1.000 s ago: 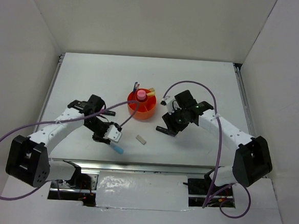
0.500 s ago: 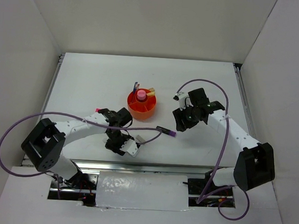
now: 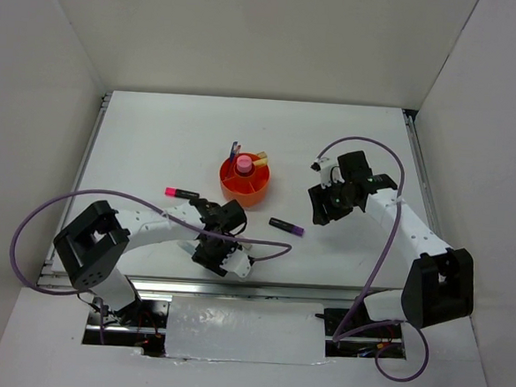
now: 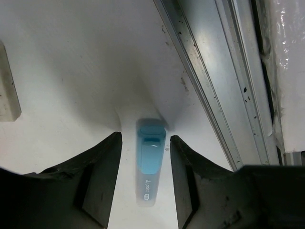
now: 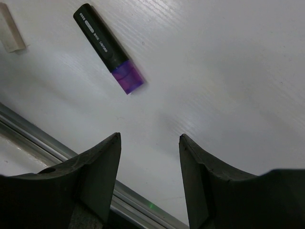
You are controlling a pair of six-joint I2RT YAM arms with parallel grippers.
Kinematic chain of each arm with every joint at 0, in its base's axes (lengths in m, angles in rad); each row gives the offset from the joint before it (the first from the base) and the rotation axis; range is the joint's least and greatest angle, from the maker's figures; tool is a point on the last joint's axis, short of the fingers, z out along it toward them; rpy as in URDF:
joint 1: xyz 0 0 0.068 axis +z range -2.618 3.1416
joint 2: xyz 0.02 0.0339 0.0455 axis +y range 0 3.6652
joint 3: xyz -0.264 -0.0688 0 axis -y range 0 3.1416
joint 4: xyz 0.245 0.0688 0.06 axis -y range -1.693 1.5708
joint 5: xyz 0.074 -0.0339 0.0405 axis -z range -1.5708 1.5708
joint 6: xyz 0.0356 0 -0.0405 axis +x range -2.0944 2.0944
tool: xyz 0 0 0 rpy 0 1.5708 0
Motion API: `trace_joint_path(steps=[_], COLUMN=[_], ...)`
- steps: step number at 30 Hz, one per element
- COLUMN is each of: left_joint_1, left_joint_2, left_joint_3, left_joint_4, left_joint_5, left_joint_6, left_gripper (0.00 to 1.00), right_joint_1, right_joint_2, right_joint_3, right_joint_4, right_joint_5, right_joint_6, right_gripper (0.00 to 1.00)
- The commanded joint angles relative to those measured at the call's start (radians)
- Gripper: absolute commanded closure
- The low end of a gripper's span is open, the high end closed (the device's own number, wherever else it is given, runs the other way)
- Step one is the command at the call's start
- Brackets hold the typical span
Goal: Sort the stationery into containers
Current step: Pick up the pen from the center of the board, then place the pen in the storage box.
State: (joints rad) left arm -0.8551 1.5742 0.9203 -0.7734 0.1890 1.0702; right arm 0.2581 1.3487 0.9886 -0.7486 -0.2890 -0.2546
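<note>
The orange organizer (image 3: 251,191) stands mid-table, with a pink cylinder (image 3: 243,164), a yellow marker (image 3: 260,161) and thin pens (image 3: 235,148) in it. My left gripper (image 3: 224,257) hangs low near the front edge. In its wrist view it (image 4: 145,138) is open, and a light blue marker (image 4: 150,162) lies on the table between the fingers, a gap on each side. The eraser (image 4: 7,90) lies to its left. My right gripper (image 3: 321,210) (image 5: 150,136) is open and empty, right of a purple-black marker (image 3: 287,226) (image 5: 109,47). A pink-black marker (image 3: 181,193) lies to the left.
A metal rail (image 4: 214,95) runs along the table's front edge, close to the right of the left gripper's fingers. The rail (image 5: 43,143) also shows below the right gripper. The eraser (image 5: 10,33) lies beyond the purple-black marker. White walls enclose the table.
The left arm has swung right toward the front edge and now straddles the light blue marker. The right gripper has drawn back right, away from the purple-black marker.
</note>
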Motion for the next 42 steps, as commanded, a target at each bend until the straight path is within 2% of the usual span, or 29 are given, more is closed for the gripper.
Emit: trace_joint_path(steps=[1, 6, 13, 16, 17, 19, 22, 23, 25, 28, 29, 31, 34, 35, 37, 38, 42], left_joint_1=[-0.013, -0.035, -0.058, -0.058, -0.058, -0.053, -0.033, -0.024, 0.028, 0.127, 0.154, 0.24, 0.356, 0.384, 0.448, 0.468, 0.539], left_joint_2=[0.017, 0.047, 0.086, 0.09, 0.083, 0.067, -0.012, -0.031, -0.054, -0.031, -0.017, -0.003, 0.004, 0.012, 0.062, 0.085, 0.19], left_joint_3=[-0.008, -0.012, -0.02, -0.017, -0.006, 0.015, 0.116, 0.203, 0.322, 0.68, 0.74, 0.866, 0.899, 0.904, 0.92, 0.924, 0.908], left_joint_4=[0.006, 0.01, 0.013, 0.017, 0.017, -0.003, -0.065, -0.084, -0.16, -0.225, -0.221, -0.122, 0.072, 0.197, 0.314, 0.429, 0.725], left_joint_5=[-0.034, -0.106, -0.148, -0.141, -0.137, -0.117, -0.033, 0.001, 0.152, 0.381, 0.432, 0.539, 0.656, 0.677, 0.708, 0.717, 0.75], left_joint_6=[-0.045, -0.079, -0.113, -0.121, -0.122, -0.116, -0.113, -0.115, -0.134, -0.211, -0.234, -0.356, -0.559, -0.608, -0.763, -0.858, -1.055], left_gripper=[0.43, 0.48, 0.49, 0.57, 0.68, 0.75, 0.81, 0.83, 0.84, 0.9, 0.91, 0.93, 0.93, 0.92, 0.92, 0.92, 0.92], right_joint_1=[-0.016, -0.017, -0.017, -0.019, -0.019, -0.019, -0.022, -0.025, -0.025, -0.03, -0.03, -0.03, -0.031, -0.031, -0.033, -0.031, -0.033], right_joint_2=[-0.039, -0.033, -0.025, -0.026, -0.029, -0.031, -0.031, -0.029, -0.025, -0.017, -0.013, -0.01, 0.001, 0.004, 0.007, 0.006, 0.013], right_joint_3=[-0.007, -0.004, 0.004, -0.001, -0.002, -0.008, -0.01, -0.011, -0.015, -0.013, -0.011, -0.008, 0.005, 0.013, 0.024, 0.027, 0.035], right_joint_4=[-0.02, -0.02, -0.018, -0.015, -0.015, -0.011, -0.008, -0.005, 0.003, 0.012, 0.018, 0.025, 0.026, 0.029, 0.037, 0.048, 0.064], right_joint_5=[-0.024, -0.032, -0.029, -0.029, -0.027, -0.024, -0.025, -0.029, -0.039, -0.048, -0.056, -0.059, -0.065, -0.067, -0.068, -0.071, -0.078], right_joint_6=[-0.017, -0.017, -0.018, -0.02, -0.02, -0.02, -0.018, -0.017, -0.011, 0.005, 0.008, 0.017, 0.021, 0.025, 0.04, 0.055, 0.075], right_gripper=[0.41, 0.4, 0.41, 0.41, 0.41, 0.41, 0.41, 0.41, 0.41, 0.41, 0.41, 0.41, 0.41, 0.41, 0.41, 0.41, 0.41])
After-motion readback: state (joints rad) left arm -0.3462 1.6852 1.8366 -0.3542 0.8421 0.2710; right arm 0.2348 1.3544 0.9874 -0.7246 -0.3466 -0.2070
